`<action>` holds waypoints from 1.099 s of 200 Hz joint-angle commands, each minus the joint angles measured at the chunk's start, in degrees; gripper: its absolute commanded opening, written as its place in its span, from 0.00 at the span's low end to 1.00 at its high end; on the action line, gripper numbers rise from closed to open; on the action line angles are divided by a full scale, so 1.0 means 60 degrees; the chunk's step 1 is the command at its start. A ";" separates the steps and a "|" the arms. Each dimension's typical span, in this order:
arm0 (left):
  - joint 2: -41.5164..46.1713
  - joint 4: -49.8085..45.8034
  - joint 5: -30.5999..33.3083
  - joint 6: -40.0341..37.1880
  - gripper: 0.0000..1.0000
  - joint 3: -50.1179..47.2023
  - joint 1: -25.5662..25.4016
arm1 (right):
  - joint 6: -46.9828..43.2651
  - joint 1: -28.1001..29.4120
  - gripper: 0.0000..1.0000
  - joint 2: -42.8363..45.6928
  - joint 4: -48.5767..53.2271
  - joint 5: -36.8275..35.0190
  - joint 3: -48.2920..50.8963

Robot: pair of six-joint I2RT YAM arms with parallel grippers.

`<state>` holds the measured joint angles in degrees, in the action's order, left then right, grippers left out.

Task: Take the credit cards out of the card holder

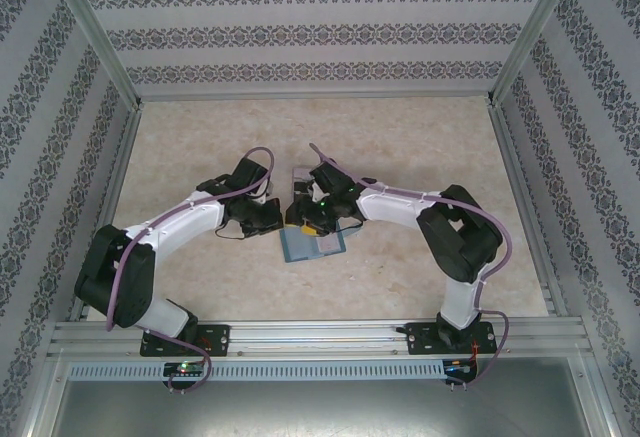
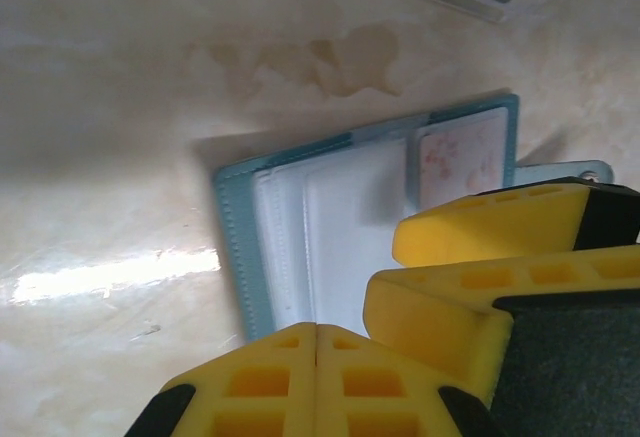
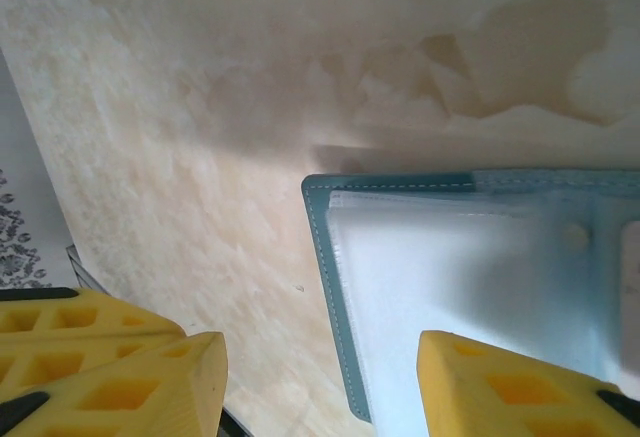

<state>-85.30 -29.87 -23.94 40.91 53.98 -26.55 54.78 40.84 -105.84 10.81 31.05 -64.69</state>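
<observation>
Yellow fingers of the left gripper meet tip to tip, nothing visible between them. Right gripper is partly open, empty. The teal card holder lies opened flat under one of its fingers, just ahead of the left's tips, with a pale card sleeved inside.

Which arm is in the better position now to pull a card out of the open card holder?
Probably the right. The right tool is open, one finger over the card holder, near the card in its sleeve. The left tool is shut at the holder's edge.
</observation>
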 commanded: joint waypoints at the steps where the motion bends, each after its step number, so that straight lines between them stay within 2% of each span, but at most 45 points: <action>1: -0.0261 0.0456 -0.0348 0.0372 0.00 0.0427 -0.0315 | 0.0065 -0.0187 0.53 0.0466 -0.0224 0.0200 0.0293; 56: -0.1384 0.1379 -0.0696 0.1141 0.00 0.1097 -0.1270 | -0.0797 -0.0992 0.52 0.0985 0.0802 -0.0354 0.0862; 103: -0.2664 0.1980 -0.0987 0.1586 0.03 0.1904 -0.2008 | -0.1045 -0.1370 0.51 0.1144 0.0982 -0.0632 0.1649; 176: -0.3213 0.2654 -0.1116 0.2001 0.12 0.1758 -0.2065 | -0.0437 -0.1158 0.51 0.1820 0.0700 -0.0832 0.2416; 220: -0.3358 0.2608 -0.1177 0.1961 0.04 0.1850 -0.2065 | -0.0285 -0.1475 0.50 0.2489 0.0831 -0.1295 0.2446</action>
<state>-104.42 -18.52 -30.00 51.81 63.37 -37.76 52.18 32.08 -94.59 16.82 23.07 -49.98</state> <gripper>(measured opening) 0.058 0.503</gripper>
